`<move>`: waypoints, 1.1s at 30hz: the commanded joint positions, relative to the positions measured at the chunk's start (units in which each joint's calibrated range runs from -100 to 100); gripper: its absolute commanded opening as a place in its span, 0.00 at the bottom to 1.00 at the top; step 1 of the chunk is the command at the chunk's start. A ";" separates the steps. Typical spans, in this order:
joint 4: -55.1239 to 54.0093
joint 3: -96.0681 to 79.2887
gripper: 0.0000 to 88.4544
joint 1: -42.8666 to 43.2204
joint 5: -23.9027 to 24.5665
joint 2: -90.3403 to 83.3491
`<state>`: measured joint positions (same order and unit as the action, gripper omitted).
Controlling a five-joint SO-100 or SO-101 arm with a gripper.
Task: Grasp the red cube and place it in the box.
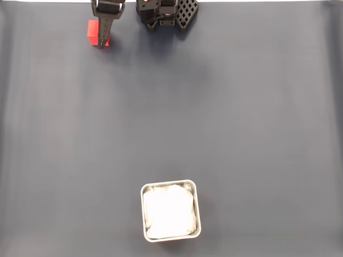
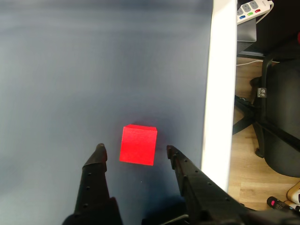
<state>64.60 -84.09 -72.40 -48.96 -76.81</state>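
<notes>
Step in hand: lining up on the red cube (image 2: pixel 138 145) before any grasp, by my reading.
Jaws: apart, with the red cube between the tips; in the wrist view the gripper (image 2: pixel 135 152) shows two dark fingers (image 2: pixel 93 180) coming up from the bottom edge, one each side of the cube.
Cube, wrist view: on the dark surface (image 2: pixel 93 61), between the fingertips and sitting in the gap's line, slightly turned so its edges are not square to the fingers; touching neither finger as far as I can see.
Cube, fixed view: the cube (image 1: pixel 94 32) lies at the top left, partly covered by a finger of the arm (image 1: pixel 104 21).
Key relation: the cube is centred between the open jaws, so the coming move looks like a short push down, then a squeeze.
Surface edge: a pale rim (image 2: pixel 220 84) runs close to the cube's right in the wrist view.
Box: the metal box (image 1: pixel 170 237), lined with white paper, stands well apart from the cube, near the bottom of the fixed view.
Progress: early; cube not yet held.
</notes>
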 commanded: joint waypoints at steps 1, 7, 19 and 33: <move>-1.16 0.24 0.33 -0.61 -0.29 -0.48; -1.98 -0.22 0.33 -0.61 -0.34 -0.48; -2.14 -1.13 0.20 -0.61 -1.22 -1.35; -1.89 -1.31 0.09 -0.54 -1.95 -1.44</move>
<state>63.48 -85.71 -72.40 -50.38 -77.77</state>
